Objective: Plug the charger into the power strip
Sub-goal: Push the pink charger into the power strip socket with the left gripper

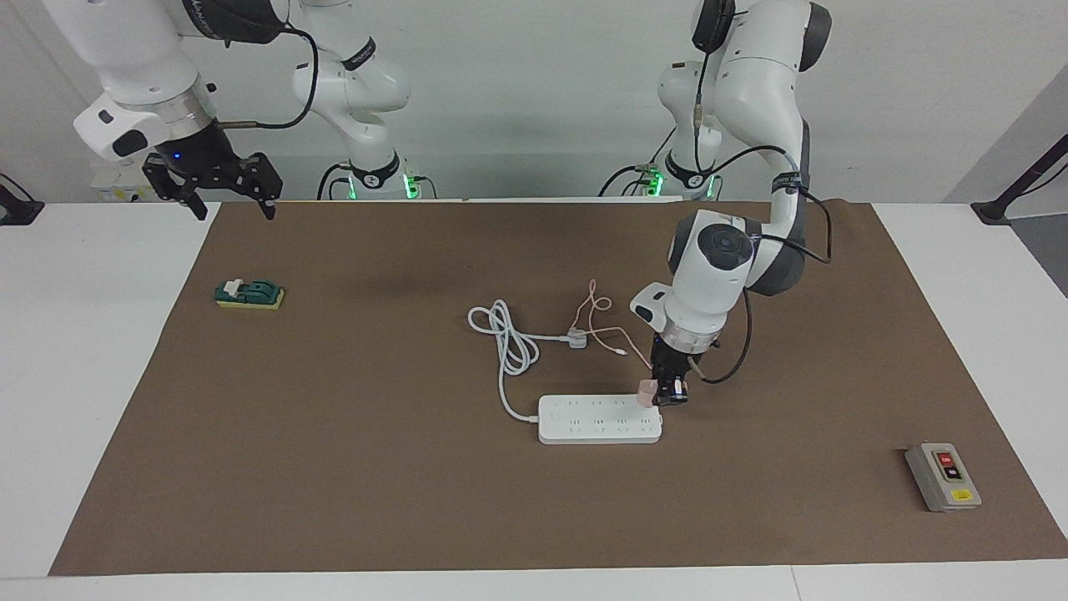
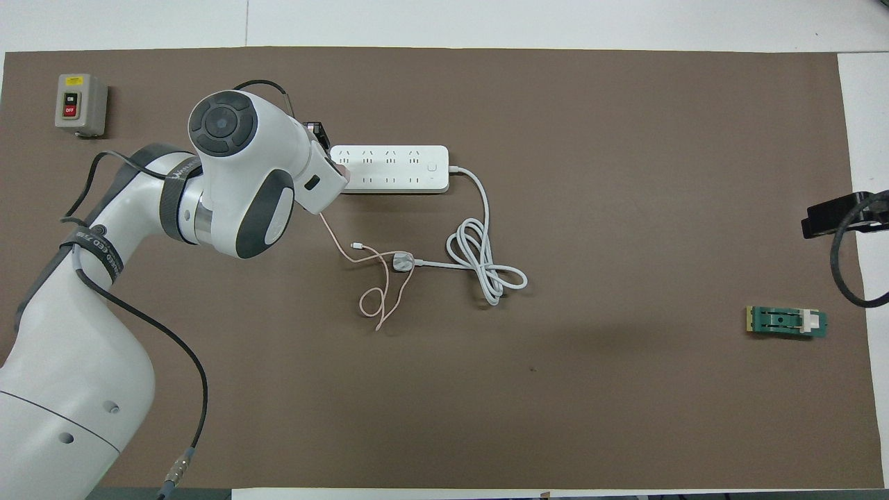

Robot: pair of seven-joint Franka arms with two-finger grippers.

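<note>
The power strip [image 1: 599, 419] [image 2: 392, 169] lies flat at the mat's middle, white with two rows of outlets. My left gripper [image 1: 665, 396] points down at the strip's end toward the left arm's side, shut on the charger [image 1: 647, 391], a small pink cube. The cube sits right at the top of the outlet row nearer to the robots; I cannot tell if its prongs are in. In the overhead view the left wrist hides most of the charger [image 2: 341, 169]. Its thin pink cable [image 1: 596, 321] [image 2: 378, 295] trails toward the robots. My right gripper [image 1: 225, 196] waits open, raised over the mat's short edge.
The strip's white plug [image 1: 576, 338] [image 2: 403, 262] and coiled cord [image 1: 511, 340] [image 2: 486, 267] lie nearer to the robots than the strip. A grey button box [image 1: 943, 476] [image 2: 80, 104] stands at the left arm's end, a green switch block [image 1: 249, 294] [image 2: 787, 322] at the right arm's end.
</note>
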